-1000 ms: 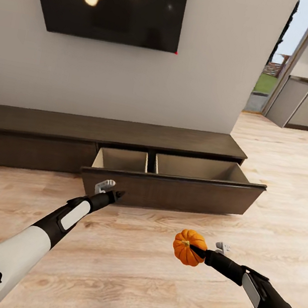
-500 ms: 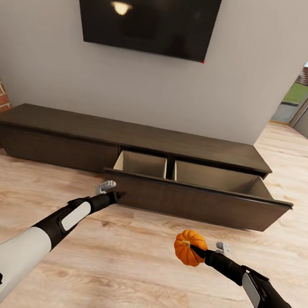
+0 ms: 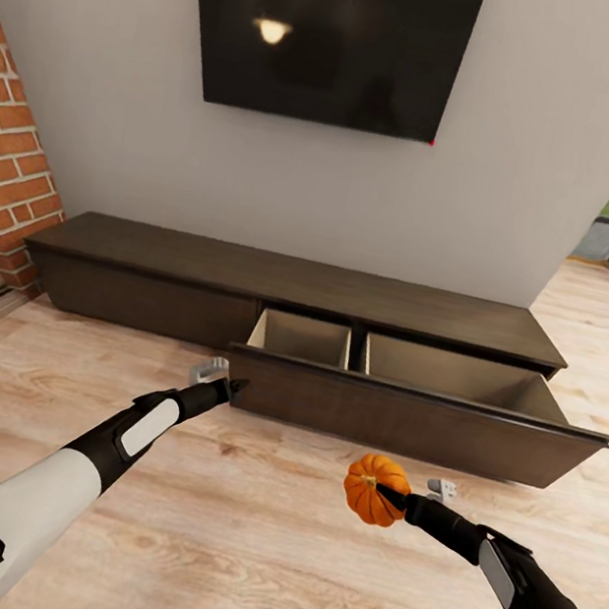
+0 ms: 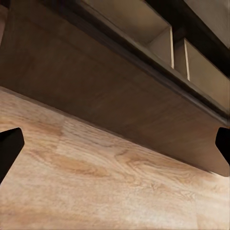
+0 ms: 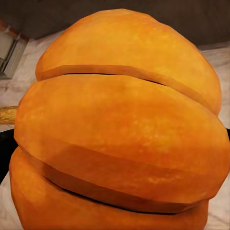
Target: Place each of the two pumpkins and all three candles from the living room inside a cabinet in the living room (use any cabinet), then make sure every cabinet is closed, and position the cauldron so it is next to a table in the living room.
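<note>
Right claw (image 3: 388, 499) pinching an orange pumpkin (image 3: 374, 488) above the wood floor (image 3: 246, 524) at 5 o'clock, left claw (image 3: 223, 383) spread and empty at 7 o'clock just before the dark cabinet (image 3: 298, 283), its drawer (image 3: 414, 419) pulled open at 1 o'clock, black screen (image 3: 327, 34) on the wall at 12 o'clock

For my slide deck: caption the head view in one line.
Right gripper holds an orange pumpkin above the wood floor, facing the cabinet's open, empty drawer.

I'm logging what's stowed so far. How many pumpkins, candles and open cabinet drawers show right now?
Ribbed orange pumpkins: 1, held in the right gripper
Beige candles: 0
Open, pale-lined drawers of the long dark-brown wood cabinet: 1, two compartments, both bare
Total: 2
</note>
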Tool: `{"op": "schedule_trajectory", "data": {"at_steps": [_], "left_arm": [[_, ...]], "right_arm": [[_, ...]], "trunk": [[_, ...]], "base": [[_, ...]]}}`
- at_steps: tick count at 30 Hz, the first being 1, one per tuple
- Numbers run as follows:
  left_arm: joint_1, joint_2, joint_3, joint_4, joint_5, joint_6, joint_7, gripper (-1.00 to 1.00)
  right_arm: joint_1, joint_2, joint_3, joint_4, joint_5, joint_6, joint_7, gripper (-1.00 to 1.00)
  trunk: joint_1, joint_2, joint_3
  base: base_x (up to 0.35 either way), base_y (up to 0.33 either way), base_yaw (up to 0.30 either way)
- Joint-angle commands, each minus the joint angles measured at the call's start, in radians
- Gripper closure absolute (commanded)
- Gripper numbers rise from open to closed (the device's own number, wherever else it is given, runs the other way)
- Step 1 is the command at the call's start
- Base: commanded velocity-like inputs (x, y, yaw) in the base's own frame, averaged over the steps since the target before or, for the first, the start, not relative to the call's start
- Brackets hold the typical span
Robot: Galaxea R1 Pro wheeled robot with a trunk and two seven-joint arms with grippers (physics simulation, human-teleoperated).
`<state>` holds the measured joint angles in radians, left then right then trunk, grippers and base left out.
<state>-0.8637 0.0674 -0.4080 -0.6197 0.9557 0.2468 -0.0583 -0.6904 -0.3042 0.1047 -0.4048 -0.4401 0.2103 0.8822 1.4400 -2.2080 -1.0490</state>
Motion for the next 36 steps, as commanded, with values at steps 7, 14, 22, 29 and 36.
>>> {"op": "schedule_trajectory", "data": {"at_steps": [7, 14, 22, 29, 36], "left_arm": [[0.0, 0.002, 0.0, 0.0, 0.001, 0.0, 0.0, -1.0], [0.0, 0.003, 0.0, 0.0, 0.002, -0.001, 0.0, -1.0], [0.0, 0.003, 0.0, 0.0, 0.005, 0.0, 0.0, -1.0], [0.0, 0.003, 0.001, 0.0, 0.003, 0.0, 0.0, -1.0], [0.0, 0.003, 0.001, 0.0, 0.003, 0.0, 0.0, -1.0]], "right_arm": [[0.0, 0.0, 0.0, 0.0, -0.005, 0.0, -0.004, 1.0], [0.0, 0.0, 0.0, 0.0, -0.002, 0.0, -0.005, 1.0], [0.0, 0.001, 0.001, 0.0, 0.001, 0.0, -0.006, 1.0], [0.0, 0.001, 0.001, 0.0, 0.001, 0.0, -0.008, 1.0], [0.0, 0.001, 0.001, 0.0, 0.0, 0.0, -0.009, 1.0]], "trunk": [[-0.012, 0.021, 0.009], [-0.012, 0.021, 0.009], [-0.012, 0.021, 0.009], [-0.012, 0.021, 0.009], [-0.012, 0.021, 0.009]], "base": [[0.0, 0.0, 0.117], [0.0, 0.0, 0.28], [0.0, 0.0, 0.287], [0.0, 0.0, 0.288], [0.0, 0.0, 0.287]]}}
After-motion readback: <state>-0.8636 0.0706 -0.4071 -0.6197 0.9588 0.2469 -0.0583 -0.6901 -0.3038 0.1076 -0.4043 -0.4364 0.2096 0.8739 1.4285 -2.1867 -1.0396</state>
